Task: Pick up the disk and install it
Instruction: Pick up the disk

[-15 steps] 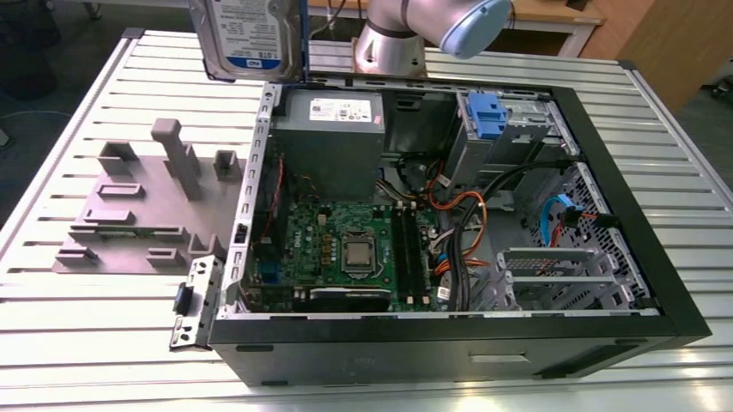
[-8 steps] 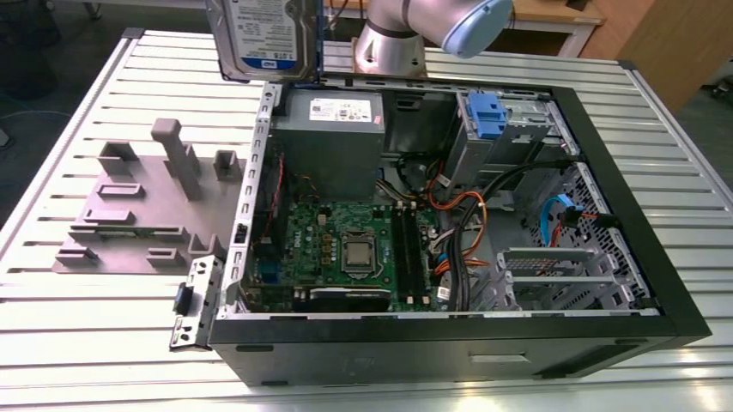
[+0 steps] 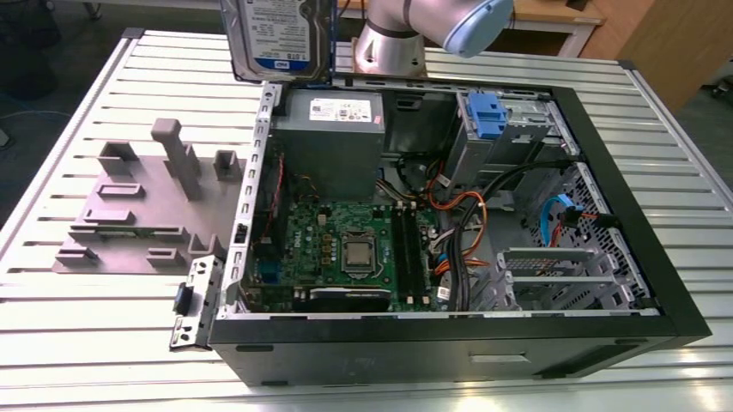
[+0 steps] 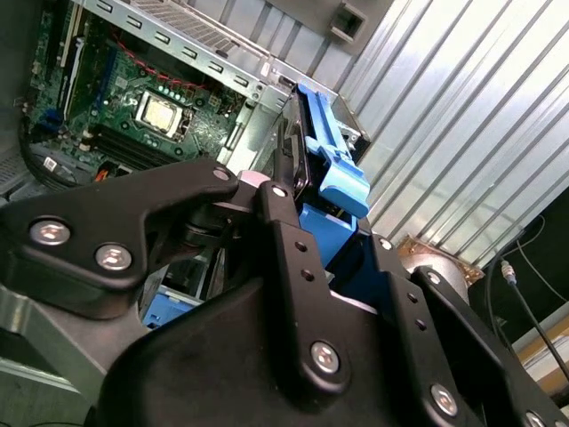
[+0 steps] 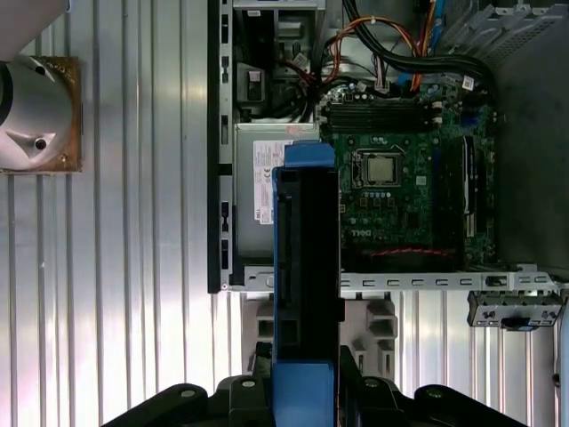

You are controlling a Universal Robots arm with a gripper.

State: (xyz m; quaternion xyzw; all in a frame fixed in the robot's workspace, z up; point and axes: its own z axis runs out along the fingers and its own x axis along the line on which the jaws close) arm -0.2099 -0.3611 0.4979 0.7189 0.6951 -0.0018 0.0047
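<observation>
1. Close against the lens in the first wrist view: black gripper (image 5: 305, 396) pinching the disk (image 5: 307, 267) by its blue-railed sides.
2. Turned edge-on there, label hidden.
3. Held upright in the exterior view, top cut off by the frame.
4. Hanging, apparently clear of contact, over the wall of the open computer case (image 3: 641, 257) by the grey power supply (image 3: 332, 129).
5. Standing on the slatted table (image 3: 115, 360), motherboard (image 3: 343, 249) exposed.

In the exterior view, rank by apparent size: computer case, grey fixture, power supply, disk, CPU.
1. computer case
2. grey fixture
3. power supply and disk: look alike; the disk is cut by the frame edge and raised, perhaps nearer the camera, so unranked.
4. CPU
</observation>
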